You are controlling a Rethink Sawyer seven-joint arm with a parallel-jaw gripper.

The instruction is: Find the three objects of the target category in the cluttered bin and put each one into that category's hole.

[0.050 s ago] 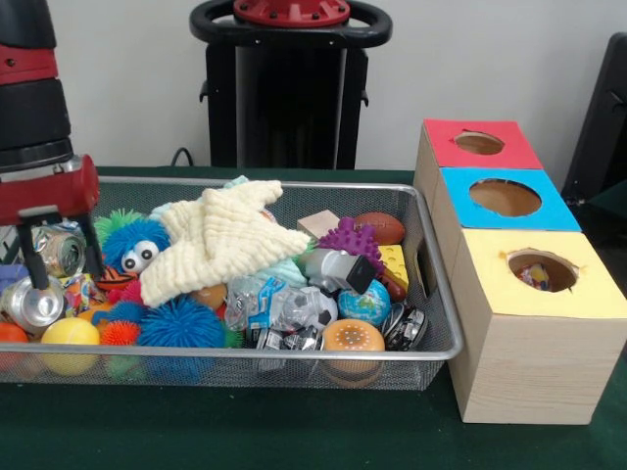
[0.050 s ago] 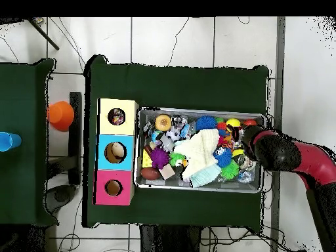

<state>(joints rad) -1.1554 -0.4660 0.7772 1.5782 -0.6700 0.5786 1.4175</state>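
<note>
One arm: the gripper (image 1: pixel 61 269) hangs over the end of the wire bin (image 1: pixel 443 323) farthest from the boxes.
Fingers: two black fingers (image 1: pixel 37 262) spread moderately wide, straddling a crushed can (image 1: pixel 61 249) without gripping it.
Target objects: two crushed cans, by my reading; the second can (image 1: pixel 31 304) lies just below the first, touching a finger tip.
Key relation: the upper can lies between the fingers, long axis roughly level and toward the front camera, so a short descent should suffice.
Holes: red box (image 1: pixel 478 145), blue box (image 1: pixel 505 199), yellow box (image 1: pixel 539 272), all beyond the bin's opposite end.
Obstacle: cream star-shaped cloth (image 1: pixel 227 245) covers the middle clutter.
Surface: green tabletop (image 1: pixel 294 431).
Room: tiled floor (image 2: pixel 177 39), orange cup (image 2: pixel 60 114) on a side table.
</note>
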